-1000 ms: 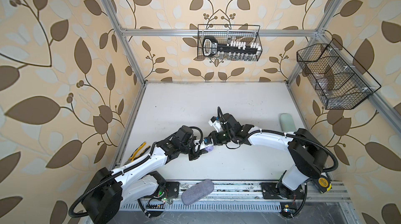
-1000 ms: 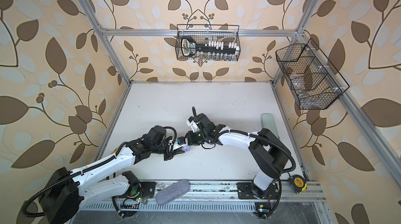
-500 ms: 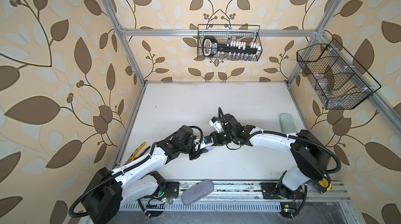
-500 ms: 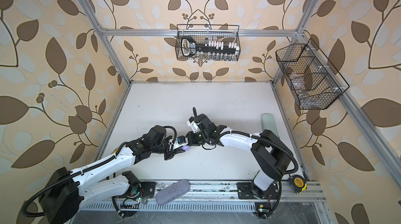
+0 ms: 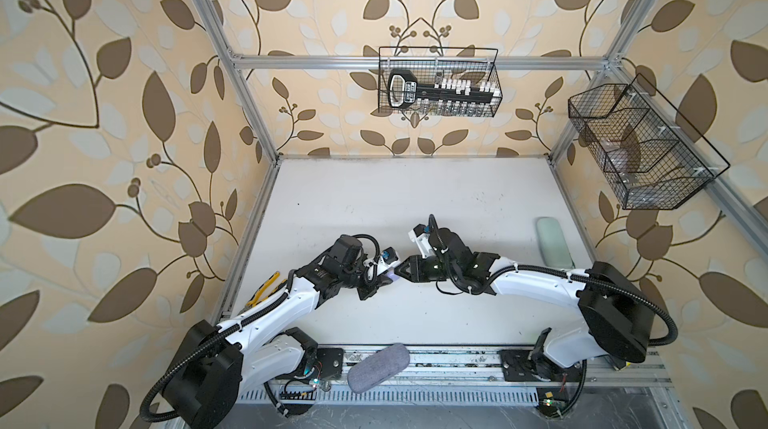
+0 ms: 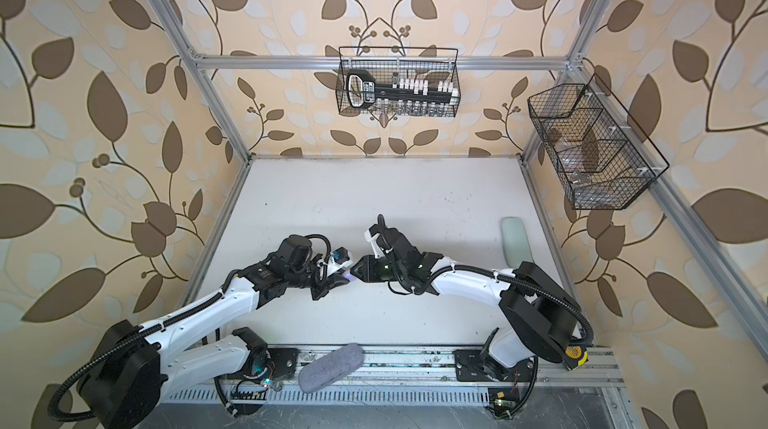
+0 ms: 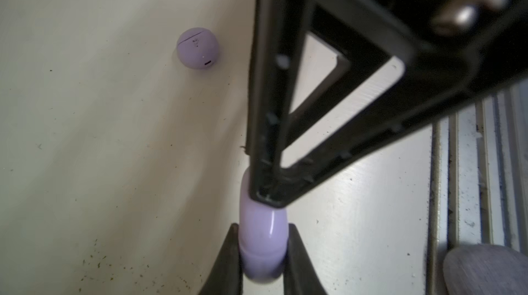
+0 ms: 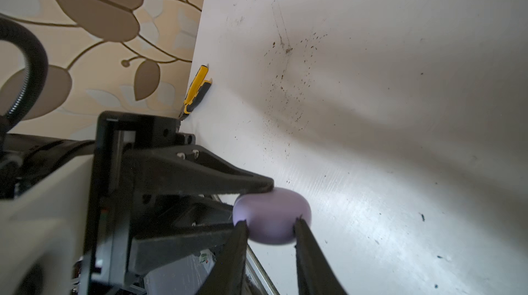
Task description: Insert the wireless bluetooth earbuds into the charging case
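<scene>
Okay, both arms meet mid-table (image 5: 415, 206) toward the front, and both have hold of the same lavender charging case (image 7: 263, 250). Left gripper (image 7: 263, 226): jaws nearly together, clamped across the case's thin dimension, which its wrist camera sees edge-on. Right gripper (image 8: 271, 222): jaws a little wider, pinching the case across its broad side from the opposite end, with both fingertips (image 8: 300, 223) touching the rim (so the two grips cross each other). In both top views the case shows only as a lavender sliver between the two sets of fingers. Can't tell whether it rests on the table or hangs just above it, or whether its lid is open. Earbuds: can't make any out from these angles. A second lavender case (image 7: 197, 48) lies closed on the table, well apart from the held one. Yellow-handled pliers (image 8: 195, 88) lie at the left table edge, a pale green case (image 5: 552, 240) lies near the right edge, and a grey pouch (image 5: 378, 366) sits on the front rail.
</scene>
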You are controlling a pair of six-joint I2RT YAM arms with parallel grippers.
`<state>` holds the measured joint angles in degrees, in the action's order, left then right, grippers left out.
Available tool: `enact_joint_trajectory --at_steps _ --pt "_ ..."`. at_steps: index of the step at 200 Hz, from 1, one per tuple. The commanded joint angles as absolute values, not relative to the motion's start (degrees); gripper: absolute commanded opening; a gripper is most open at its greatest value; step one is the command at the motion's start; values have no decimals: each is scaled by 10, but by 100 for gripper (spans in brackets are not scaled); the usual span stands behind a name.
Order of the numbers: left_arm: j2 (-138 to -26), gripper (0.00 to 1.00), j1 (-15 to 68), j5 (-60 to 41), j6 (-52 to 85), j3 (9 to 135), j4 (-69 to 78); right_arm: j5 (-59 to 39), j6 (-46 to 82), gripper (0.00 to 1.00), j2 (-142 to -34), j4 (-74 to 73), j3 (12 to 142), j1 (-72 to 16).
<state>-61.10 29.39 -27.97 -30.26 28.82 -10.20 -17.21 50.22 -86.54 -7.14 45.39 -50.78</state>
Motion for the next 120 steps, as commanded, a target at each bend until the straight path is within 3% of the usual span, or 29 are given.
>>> enact_joint_trajectory --at_steps 1,42,85,120 --pt "-607 7 286 -299 -288 308 -50 -178 528 29 -872 -90 443 -526" --pt "-608 7 282 -301 -284 308 -48 -187 538 29 -885 -107 437 -524" --pt "-612 8 278 -301 -279 311 -46 -153 504 31 -823 -37 449 -512" --pt "-621 8 273 -301 -274 318 -48 -108 471 43 -764 35 457 -504"
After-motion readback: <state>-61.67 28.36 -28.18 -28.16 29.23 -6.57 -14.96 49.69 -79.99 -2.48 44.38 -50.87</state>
